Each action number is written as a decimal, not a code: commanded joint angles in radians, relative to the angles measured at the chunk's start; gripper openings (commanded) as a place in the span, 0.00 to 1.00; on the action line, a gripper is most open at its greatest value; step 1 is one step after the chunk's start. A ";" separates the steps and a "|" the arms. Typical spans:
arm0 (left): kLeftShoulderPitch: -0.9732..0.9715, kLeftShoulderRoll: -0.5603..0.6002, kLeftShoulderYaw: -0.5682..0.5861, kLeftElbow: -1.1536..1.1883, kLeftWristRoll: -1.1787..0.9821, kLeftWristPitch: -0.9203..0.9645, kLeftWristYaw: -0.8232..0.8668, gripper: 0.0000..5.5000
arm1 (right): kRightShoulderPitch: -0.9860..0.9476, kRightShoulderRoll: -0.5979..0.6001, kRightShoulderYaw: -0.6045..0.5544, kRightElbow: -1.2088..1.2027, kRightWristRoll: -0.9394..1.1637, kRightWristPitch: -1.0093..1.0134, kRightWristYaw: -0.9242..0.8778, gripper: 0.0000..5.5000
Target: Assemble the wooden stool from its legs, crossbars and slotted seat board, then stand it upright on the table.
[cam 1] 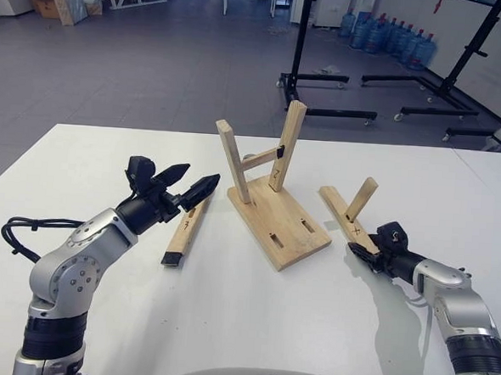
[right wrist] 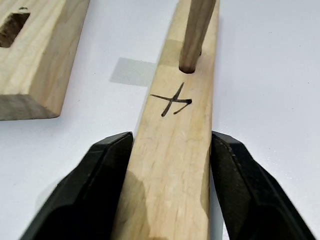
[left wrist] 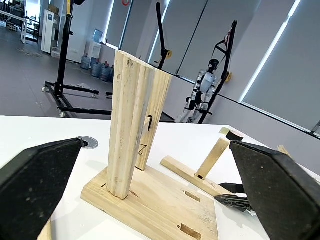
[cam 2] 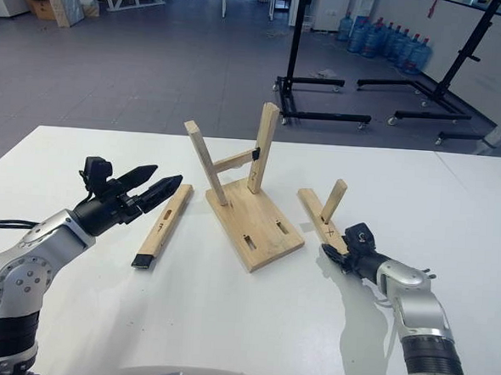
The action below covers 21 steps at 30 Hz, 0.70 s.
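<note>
Nearest, on the right: the right gripper point(right wrist: 170, 137) sits low at the white table point(cam 1: 225, 322). Its fingers point(right wrist: 100, 180) press on both sides of the near end of a flat-lying leg point(cam 1: 341, 212), clamping it. That leg carries a pen-drawn X, and a short crossbar point(cam 1: 361, 198) is plugged into it, rising at a tilt.

On the left, a little farther out, the left gripper point(cam 1: 187, 186) is held above the table. Its fingers are spread wide with nothing between them, and the tips are near the far end of a second loose leg point(cam 1: 186, 229) lying flat.

Between the two lying legs, the slotted seat board point(cam 1: 278, 227) lies flat on the table, with two open slots point(cam 1: 273, 237) in its nearer half. At its far end two standing legs point(cam 1: 233, 161) sit in the board, both leaning, joined by an upper crossbar point(cam 1: 259, 160).

Beyond the table are black wheeled frames point(cam 1: 325, 82) on a grey floor, with blue water bottles point(cam 1: 396, 39) behind them.
</note>
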 commanded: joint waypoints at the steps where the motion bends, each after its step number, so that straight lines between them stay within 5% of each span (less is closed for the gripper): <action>1: -0.025 -0.020 0.025 0.015 -0.015 -0.005 0.018 0.98 | 0.045 0.000 0.010 0.013 0.010 0.043 0.037 0.37; 5: -0.045 -0.023 0.086 0.033 -0.108 0.026 0.025 0.98 | 0.036 -0.017 -0.061 0.043 0.060 0.015 0.077 0.37; 9: -0.054 0.038 0.165 0.068 -0.281 0.094 -0.053 0.98 | 0.004 -0.072 -0.253 -0.004 0.213 0.052 0.134 0.37; 14: -0.066 0.135 0.193 0.056 -0.550 0.211 -0.213 0.98 | -0.057 -0.225 -0.472 -0.232 0.585 0.311 0.321 0.37; 21: -0.284 0.026 0.034 0.134 -0.832 0.220 -0.118 0.98 | -0.217 -0.076 -0.257 -0.531 0.993 0.542 0.278 0.37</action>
